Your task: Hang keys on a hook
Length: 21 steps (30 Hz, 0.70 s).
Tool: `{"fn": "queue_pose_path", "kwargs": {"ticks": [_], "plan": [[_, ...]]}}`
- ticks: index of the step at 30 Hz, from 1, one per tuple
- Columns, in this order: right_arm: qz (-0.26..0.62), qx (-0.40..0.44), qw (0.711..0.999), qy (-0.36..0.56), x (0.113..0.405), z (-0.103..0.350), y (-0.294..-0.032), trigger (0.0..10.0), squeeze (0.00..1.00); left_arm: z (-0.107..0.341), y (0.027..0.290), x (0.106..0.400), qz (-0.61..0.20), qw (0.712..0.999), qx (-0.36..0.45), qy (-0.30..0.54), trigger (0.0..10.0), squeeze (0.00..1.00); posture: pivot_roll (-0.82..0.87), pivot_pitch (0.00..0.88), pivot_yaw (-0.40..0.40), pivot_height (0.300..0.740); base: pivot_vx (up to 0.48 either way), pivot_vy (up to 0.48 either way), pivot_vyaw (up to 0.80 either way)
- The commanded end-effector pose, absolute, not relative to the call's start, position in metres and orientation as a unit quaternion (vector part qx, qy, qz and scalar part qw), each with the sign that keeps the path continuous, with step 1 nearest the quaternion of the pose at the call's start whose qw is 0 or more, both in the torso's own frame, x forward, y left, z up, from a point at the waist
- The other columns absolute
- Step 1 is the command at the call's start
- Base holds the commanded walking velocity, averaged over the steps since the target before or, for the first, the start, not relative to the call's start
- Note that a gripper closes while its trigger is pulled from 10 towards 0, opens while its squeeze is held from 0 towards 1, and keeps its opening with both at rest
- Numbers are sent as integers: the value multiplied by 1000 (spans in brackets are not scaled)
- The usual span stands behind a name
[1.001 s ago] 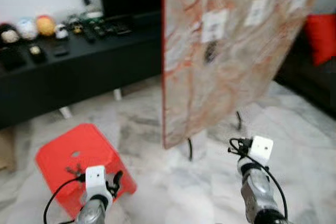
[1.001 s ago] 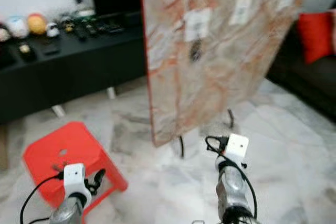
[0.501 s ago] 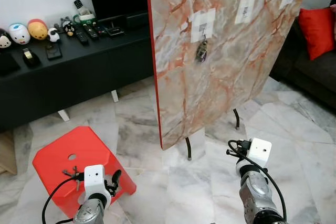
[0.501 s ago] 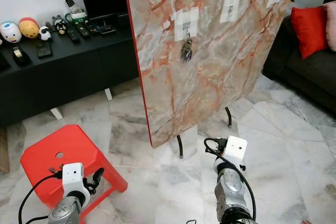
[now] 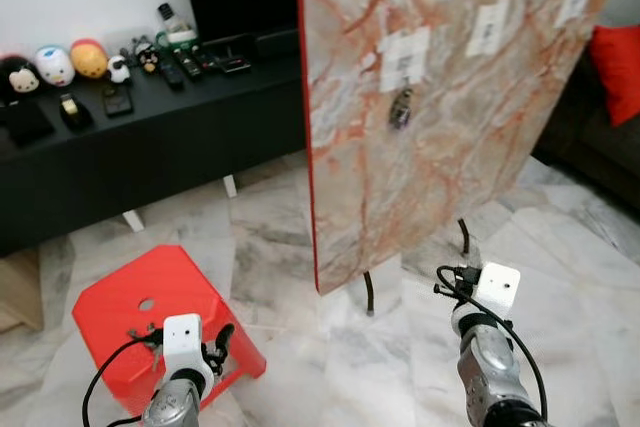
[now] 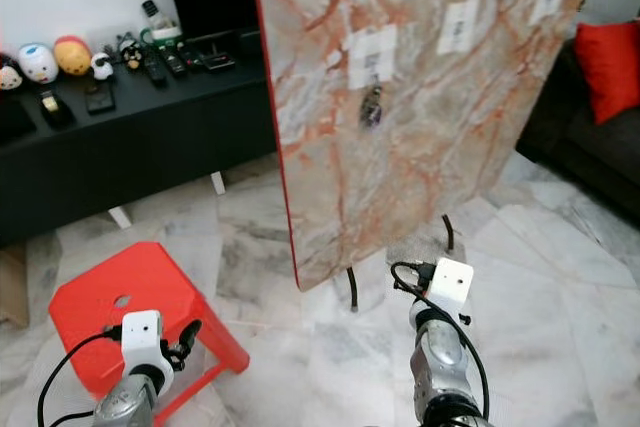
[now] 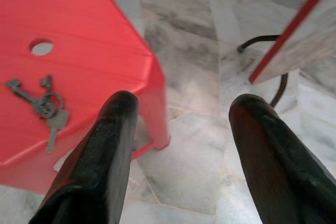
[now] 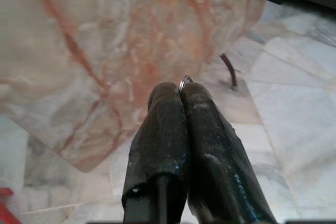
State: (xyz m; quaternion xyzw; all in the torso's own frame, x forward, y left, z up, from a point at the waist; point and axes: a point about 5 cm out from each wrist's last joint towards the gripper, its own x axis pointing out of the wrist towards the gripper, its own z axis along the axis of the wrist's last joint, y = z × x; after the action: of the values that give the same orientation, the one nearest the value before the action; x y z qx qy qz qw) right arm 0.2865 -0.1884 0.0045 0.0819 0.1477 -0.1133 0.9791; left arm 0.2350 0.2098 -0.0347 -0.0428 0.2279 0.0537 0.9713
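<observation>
A bunch of keys [image 7: 46, 107] lies on a red plastic stool [image 5: 150, 317] at the lower left. My left gripper [image 7: 184, 107] hangs open just past the stool's edge, above the floor, with nothing between its fingers. Another bunch of keys [image 5: 400, 108] hangs from a hook under a white label on a tilted marble-patterned board [image 5: 450, 147]. My right gripper [image 8: 181, 91] is shut and low, pointing at the board's foot. A small silver glint sits at its tips, and I cannot tell what it is.
A long black bench [image 5: 150, 137] with toys and remotes runs along the back wall. A red cushion [image 5: 620, 67] lies on a dark sofa at the right. The board rests on thin black legs [image 5: 370, 292]. Marble floor lies between stool and board.
The whole picture has shifted a little, so the camera moved. Both arms keep the same pose, and the keys on the stool and on the hook stay put.
</observation>
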Motion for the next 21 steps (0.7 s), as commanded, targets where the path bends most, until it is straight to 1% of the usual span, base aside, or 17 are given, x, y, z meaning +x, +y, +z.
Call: {"fn": "queue_pose_path", "kwargs": {"ticks": [1, 5, 11, 21], "plan": [[-119, 81, 980, 136, 290, 9, -192, 10000, 0, -37, 209, 233, 51, 970, -39, 234, 10000, 0, -28, 32, -36, 740, 274, 0, 0], [-124, 85, 979, 137, 289, 9, -193, 10000, 0, -37, 209, 233, 51, 970, -39, 234, 10000, 0, -28, 32, -36, 740, 274, 0, 0], [-123, 87, 979, 140, 289, 8, -192, 10000, 0, -37, 209, 232, 52, 970, -38, 234, 10000, 0, -26, 32, -36, 740, 272, 0, -682], [-123, 81, 980, 136, 289, 9, -192, 10000, 0, -37, 208, 232, 45, 971, -30, 234, 10000, 0, -26, 32, -36, 740, 0, 0, 0]]}}
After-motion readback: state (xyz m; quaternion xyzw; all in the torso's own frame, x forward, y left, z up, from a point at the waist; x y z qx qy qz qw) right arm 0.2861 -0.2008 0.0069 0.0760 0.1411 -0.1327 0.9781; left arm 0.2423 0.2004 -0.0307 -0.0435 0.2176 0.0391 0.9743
